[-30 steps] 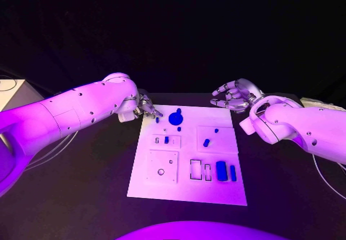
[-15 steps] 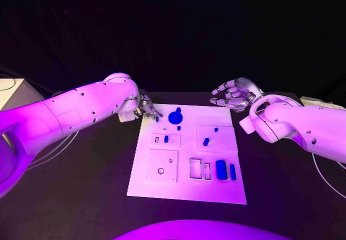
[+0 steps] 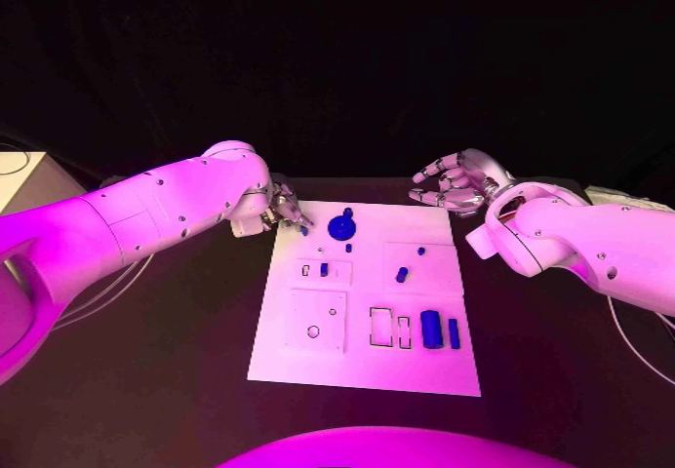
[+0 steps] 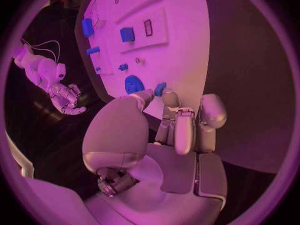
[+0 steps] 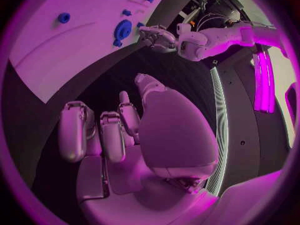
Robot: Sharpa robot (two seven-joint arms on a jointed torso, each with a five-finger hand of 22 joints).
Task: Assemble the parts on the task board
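White board: the task board (image 3: 369,375) lay flat in the middle of the black table (image 3: 140,390), its long side running away from the robot.
Left hand: the left hand (image 3: 286,211) was at the far left corner of the board. In the left wrist view its thumb and one finger were open around a small blue peg (image 4: 160,89), not yet holding it, just above the board surface; I could not tell if the peg touched the board.
Right hand: the right hand (image 3: 453,184) hovered above the table beyond the far right corner of the board, apart from it. Its fingers were curled loosely and spread from each other, and nothing was in them.
Round part: a blue disc (image 3: 342,229) sat near the far edge of the board, just beside the left hand.
Other parts: one blue block (image 3: 430,331) and a thin blue bar (image 3: 453,334) stood side by side near the right edge, on the near half. A small blue piece (image 3: 403,275) lay on the raised square plate at the right.
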